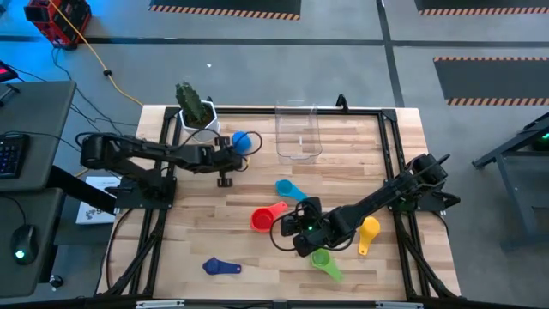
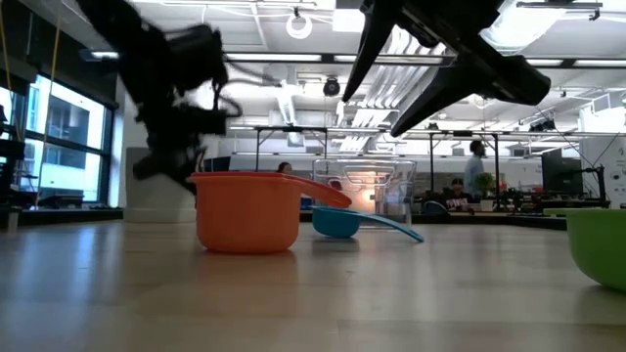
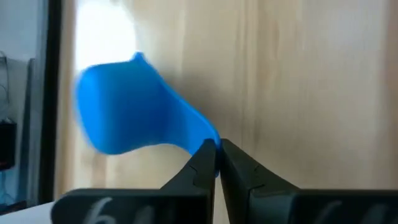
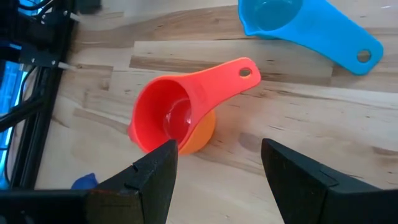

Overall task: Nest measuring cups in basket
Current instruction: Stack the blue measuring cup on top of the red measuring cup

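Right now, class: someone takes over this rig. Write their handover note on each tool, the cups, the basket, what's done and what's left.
Left tool: shut on the blue plastic measuring cup, near the clear plastic basket.
Right tool: open, beside the red cup nested in the orange cup.
On the table: light blue cup, yellow cup, green cup, dark blue cup.
Done: red-in-orange nest. Left: everything into the basket, which holds no cups.

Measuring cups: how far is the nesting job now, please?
Done: the red cup sits inside the orange cup. In hand: the left claw is shut on the blue cup, near the basket, which looks empty. The right claw is open over the red-orange pair. Left: the light blue cup, yellow cup, green cup and dark blue cup lie loose.
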You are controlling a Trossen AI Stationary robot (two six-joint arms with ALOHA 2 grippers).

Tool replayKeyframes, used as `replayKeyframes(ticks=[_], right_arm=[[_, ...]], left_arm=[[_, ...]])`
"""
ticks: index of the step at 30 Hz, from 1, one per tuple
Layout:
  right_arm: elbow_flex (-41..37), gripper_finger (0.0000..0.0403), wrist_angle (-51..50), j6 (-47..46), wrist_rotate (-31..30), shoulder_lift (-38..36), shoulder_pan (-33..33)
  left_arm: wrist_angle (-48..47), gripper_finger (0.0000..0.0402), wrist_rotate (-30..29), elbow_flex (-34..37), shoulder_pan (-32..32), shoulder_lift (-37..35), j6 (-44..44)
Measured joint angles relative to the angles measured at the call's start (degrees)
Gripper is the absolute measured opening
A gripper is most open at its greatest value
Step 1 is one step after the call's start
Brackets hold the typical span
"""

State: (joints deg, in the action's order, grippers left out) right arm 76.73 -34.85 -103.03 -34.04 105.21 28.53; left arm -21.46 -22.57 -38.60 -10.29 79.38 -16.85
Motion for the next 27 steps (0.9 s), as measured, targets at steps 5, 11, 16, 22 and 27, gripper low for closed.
replayKeyframes(ticks=[5, 11, 16, 22, 27], right_arm=[[0.0, 0.0224, 2.1, 2.9, -0.6, 0.0, 0.0], [0.0, 0.0224, 5.6, 6.4, -3.1, 0.0, 0.0], [0.0, 0.0224, 13.4, 15.6, -2.2, 0.0, -0.3], [0.0, 0.0224, 26.3, 32.9, 4.4, 0.0, -1.6], [0.0, 0.0224, 30.0, 41.0, 11.5, -2.5, -2.7]], left_arm=[[-17.4, 0.0003, 8.2, -11.5, 1.3, -7.3, 8.4], [-27.7, 0.0002, 29.3, -23.9, 2.5, -18.7, 25.3], [-25.7, 0.0001, 51.4, -26.0, 2.6, -27.2, 41.2], [-23.6, 0.0001, 57.2, -21.1, 5.7, -32.5, 54.3], [-7.7, 0.0001, 59.8, -12.1, 11.7, -32.1, 65.9]])
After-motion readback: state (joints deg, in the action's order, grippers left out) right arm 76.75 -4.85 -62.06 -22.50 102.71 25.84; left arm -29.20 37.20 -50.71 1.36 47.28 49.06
